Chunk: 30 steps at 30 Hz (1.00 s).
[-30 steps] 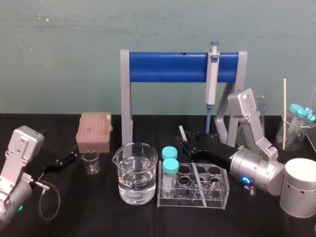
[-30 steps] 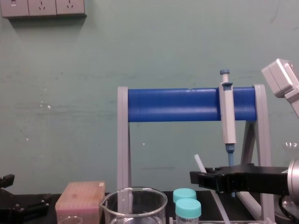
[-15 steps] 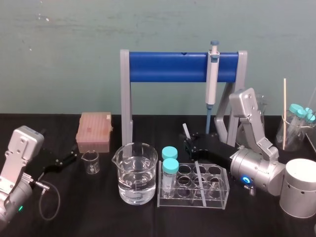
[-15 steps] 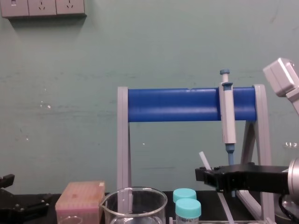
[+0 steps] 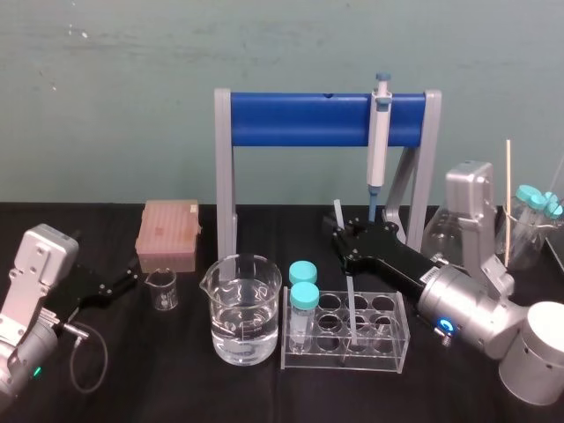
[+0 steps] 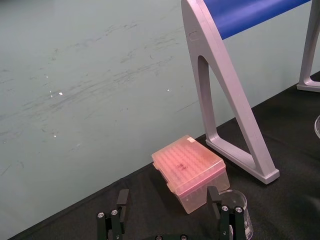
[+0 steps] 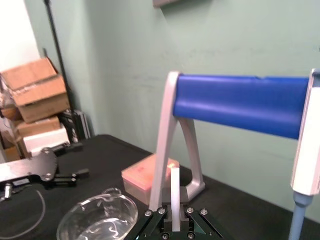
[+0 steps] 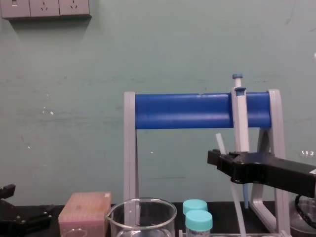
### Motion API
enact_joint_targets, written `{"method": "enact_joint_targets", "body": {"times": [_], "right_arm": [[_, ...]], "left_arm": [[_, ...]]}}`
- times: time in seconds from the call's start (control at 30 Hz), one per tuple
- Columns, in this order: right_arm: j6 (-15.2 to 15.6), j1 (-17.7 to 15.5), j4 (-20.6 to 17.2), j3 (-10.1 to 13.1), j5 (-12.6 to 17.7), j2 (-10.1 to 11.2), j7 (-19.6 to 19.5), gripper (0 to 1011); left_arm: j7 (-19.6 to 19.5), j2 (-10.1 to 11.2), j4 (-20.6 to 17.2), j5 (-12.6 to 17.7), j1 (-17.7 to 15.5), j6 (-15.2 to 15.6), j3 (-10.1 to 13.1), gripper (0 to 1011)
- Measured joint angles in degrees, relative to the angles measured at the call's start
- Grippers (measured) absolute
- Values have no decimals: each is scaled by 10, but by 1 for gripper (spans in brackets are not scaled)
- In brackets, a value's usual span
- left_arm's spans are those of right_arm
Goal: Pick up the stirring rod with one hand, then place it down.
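**Operator:** What's nearest me?

**Spotter:** Closest to you is the clear test-tube rack (image 5: 388, 342), with two teal-capped tubes (image 5: 303, 295) at its left end. Just left of it stands the large beaker (image 5: 245, 308), part-filled with water. Your left gripper (image 5: 132, 280) is parked at the table's left side, fingers spread wide and holding nothing. The small beaker (image 5: 162, 289) is just past its fingertips, and the pink tip box (image 5: 167, 233) is behind that.

**Operator:** And the rod?

**Spotter:** Your right gripper (image 5: 342, 236) is clamped tight on the stirring rod (image 5: 350, 304), above the rack's rear edge. The rod stands nearly upright. A short end pokes up above the fingers, and the long end runs down against the rack's middle wells. You can't tell from here whether it touches the rack.

**Operator:** What changed?

**Spotter:** Half a second ago that gripper sat lower and the rod leaned more. It has since risen and drawn back toward the pipette stand (image 5: 300, 122). Your left arm hasn't moved.

**Operator:** Where's my room?

**Spotter:** It's tight behind. The rod's top shows just beside the blue tip of the pipette (image 5: 380, 141) hanging on the stand. A clear flask (image 5: 438, 233) is by your right forearm, and farther right is a beaker of capped tubes (image 5: 520, 247). The black table (image 5: 176, 388) is bare in front of the rack.
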Motion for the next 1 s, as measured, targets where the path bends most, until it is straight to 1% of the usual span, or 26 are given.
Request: {"method": "enact_joint_targets", "body": {"times": [0.1,0.2,0.3,0.37,0.43,0.47,0.6,0.63,0.67,0.77,1.0], "right_arm": [[-24,-7,-2,3,0,3,13,69],[-62,-17,-12,9,4,9,32,69],[-79,-21,-22,17,9,10,38,69],[-91,-23,-35,26,14,12,41,69],[-98,-23,-44,31,18,14,42,69],[-100,-23,-55,39,23,14,42,70],[-99,-18,-80,60,44,13,35,69],[-99,-18,-80,60,44,13,35,70],[-99,-15,-85,66,50,12,32,69],[-98,-10,-91,72,55,11,28,70],[-97,-7,-94,74,58,12,27,69]], "left_arm": [[0,0,0,0,0,0,0,1000],[0,0,0,0,0,0,0,1000],[0,0,0,0,0,0,0,1000],[0,0,0,0,0,0,0,1000],[0,0,0,0,0,0,0,1000],[0,0,0,0,0,0,0,1000],[0,0,0,0,0,0,0,1000],[0,0,0,0,0,0,0,1000],[0,0,0,0,0,0,0,1000],[0,0,0,0,0,0,0,1000],[0,0,0,0,0,0,0,1000]]}}
